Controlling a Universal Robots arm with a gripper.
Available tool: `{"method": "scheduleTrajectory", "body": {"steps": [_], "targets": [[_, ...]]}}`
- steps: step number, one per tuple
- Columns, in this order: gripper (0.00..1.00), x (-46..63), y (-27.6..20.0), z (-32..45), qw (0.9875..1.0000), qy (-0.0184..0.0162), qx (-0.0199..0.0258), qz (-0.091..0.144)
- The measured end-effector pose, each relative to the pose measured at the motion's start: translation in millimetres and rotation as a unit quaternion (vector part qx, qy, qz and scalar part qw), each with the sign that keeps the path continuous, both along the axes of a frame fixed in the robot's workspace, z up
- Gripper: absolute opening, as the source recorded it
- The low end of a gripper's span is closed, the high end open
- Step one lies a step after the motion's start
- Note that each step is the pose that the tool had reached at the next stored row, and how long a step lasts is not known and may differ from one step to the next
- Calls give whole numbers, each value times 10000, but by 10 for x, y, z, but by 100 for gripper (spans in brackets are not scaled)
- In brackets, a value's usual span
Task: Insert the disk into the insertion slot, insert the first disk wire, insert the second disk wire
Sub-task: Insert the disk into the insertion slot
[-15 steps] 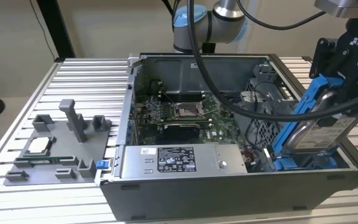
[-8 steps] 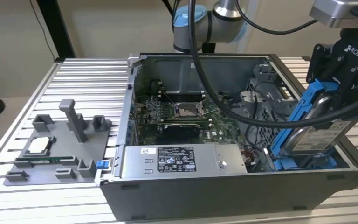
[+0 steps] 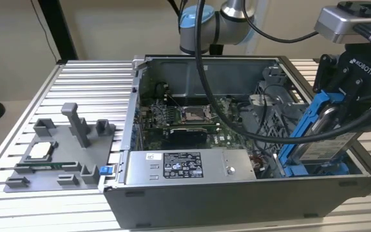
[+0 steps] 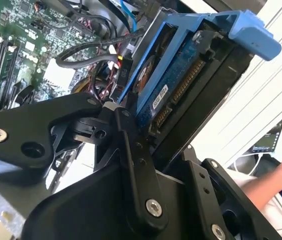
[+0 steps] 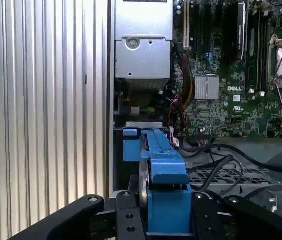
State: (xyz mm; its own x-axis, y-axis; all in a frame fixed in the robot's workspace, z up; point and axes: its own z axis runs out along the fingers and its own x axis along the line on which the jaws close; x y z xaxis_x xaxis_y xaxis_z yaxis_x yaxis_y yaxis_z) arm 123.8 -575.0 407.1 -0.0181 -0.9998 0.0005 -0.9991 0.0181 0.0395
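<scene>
Blue-framed and tilted, the disk [image 3: 322, 135] sits clamped between the fingers [image 5: 126, 215] of the gripper [image 3: 343, 112]; its lower end is near the insertion slot [image 3: 314, 170], in the computer case [image 3: 237, 198] at the exterior view's right. It looks not yet seated; both disk wires are left to insert.
</scene>
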Motion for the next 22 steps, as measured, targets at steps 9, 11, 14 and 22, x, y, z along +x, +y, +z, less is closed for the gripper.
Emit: {"method": "scheduleTrajectory", "body": {"steps": [9, 11, 14, 22], "targets": [[0, 0, 3, -161, 10000, 1, 0, 0], [0, 0, 3, -179, 10000, 1, -1, 0], [0, 0, 3, -184, 10000, 1, -1, 0], [100, 0, 3, -186, 10000, 1, -1, 0]]}}
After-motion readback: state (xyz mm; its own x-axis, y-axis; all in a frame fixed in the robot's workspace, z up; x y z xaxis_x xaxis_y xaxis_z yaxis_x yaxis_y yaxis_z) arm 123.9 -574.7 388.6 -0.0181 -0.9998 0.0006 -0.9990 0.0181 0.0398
